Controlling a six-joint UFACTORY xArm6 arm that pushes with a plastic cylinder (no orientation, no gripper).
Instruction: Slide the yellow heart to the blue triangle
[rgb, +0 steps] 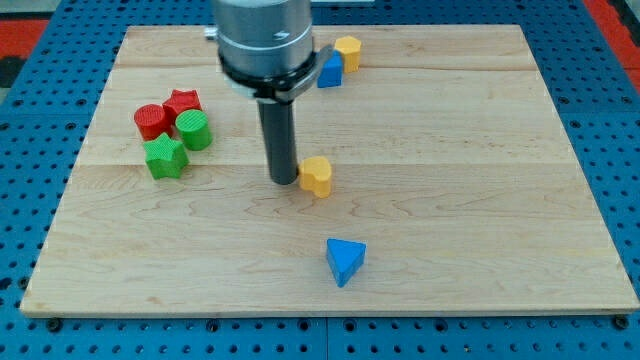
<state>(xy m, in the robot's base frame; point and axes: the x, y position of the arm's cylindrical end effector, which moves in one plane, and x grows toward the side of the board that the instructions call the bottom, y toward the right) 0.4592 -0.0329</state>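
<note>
The yellow heart (317, 176) lies near the middle of the wooden board. My tip (283, 179) stands just to its left, touching or almost touching it. The blue triangle (345, 260) lies below and slightly right of the heart, toward the view's bottom, apart from both.
A blue block (330, 71) and a yellow block (348, 51) sit together at the view's top, partly behind the arm. A red cylinder (151, 121), a red star (183, 102), a green cylinder (194, 130) and a green star (165, 157) cluster at the left.
</note>
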